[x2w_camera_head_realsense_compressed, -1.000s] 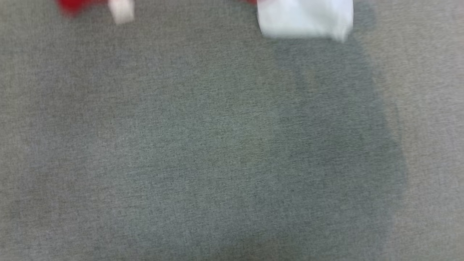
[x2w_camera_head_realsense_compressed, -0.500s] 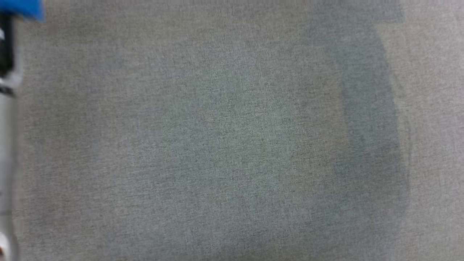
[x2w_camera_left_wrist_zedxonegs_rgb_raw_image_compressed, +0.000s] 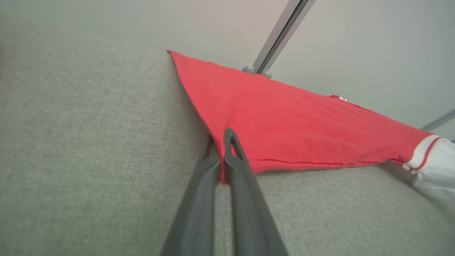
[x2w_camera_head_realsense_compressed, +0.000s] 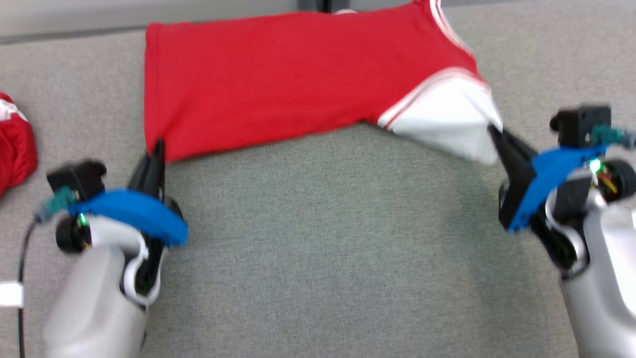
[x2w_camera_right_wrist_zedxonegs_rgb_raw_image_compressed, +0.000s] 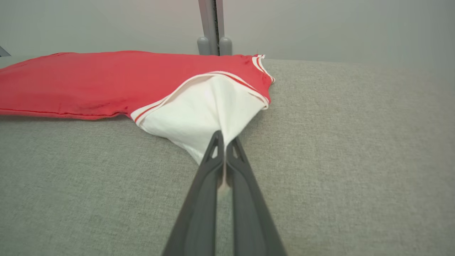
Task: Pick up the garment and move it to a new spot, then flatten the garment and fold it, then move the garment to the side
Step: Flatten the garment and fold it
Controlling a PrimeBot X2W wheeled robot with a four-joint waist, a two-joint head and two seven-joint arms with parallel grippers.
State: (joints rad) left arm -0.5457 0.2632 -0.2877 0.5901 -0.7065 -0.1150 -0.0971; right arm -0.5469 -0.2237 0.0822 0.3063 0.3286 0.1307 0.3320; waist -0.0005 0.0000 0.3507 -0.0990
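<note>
View has swung onto the red shirt [x2w_camera_head_realsense_compressed: 278, 84]; left gripper [x2w_camera_head_realsense_compressed: 158, 148] pinches its hem corner, right gripper [x2w_camera_head_realsense_compressed: 493, 131] pinches its white sleeve [x2w_camera_head_realsense_compressed: 447, 119].

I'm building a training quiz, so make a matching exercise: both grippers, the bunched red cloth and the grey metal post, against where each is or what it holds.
Things: 1 left gripper; 2 right gripper; 3 bunched red cloth; 4 grey metal post.
States: A behind the red garment; B shut on the white sleeve; C shut on the garment's red hem corner; D apart, at the left.
Pairs: 1C, 2B, 3D, 4A.
</note>
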